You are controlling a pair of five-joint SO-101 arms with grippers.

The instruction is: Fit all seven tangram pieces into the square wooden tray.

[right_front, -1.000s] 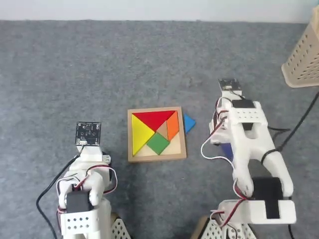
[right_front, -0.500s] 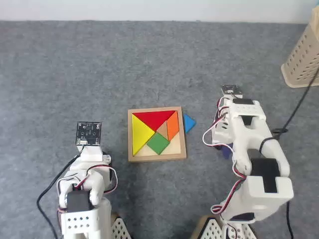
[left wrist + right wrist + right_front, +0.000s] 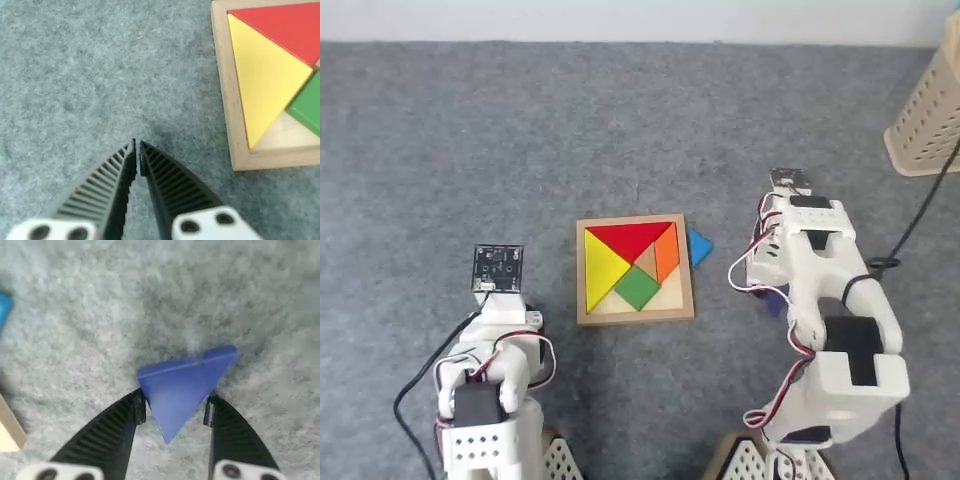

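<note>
Tangram tray (image 3: 582, 270) holds 5 pieces on the grey carpet (image 3: 470, 130) as the right gripper (image 3: 173, 401), lowered over the past second, clamps a dark blue triangle (image 3: 182, 385) lying right of it, likely the 6th piece in; the left gripper (image 3: 137, 150) sits pinched shut, empty, beside the tray.

A grey, felt-like tabletop (image 3: 470, 130) spread across the frame. A beige perforated basket (image 3: 932, 105) stood at the upper right edge. A black cable (image 3: 923, 243) trailed below it.
</note>
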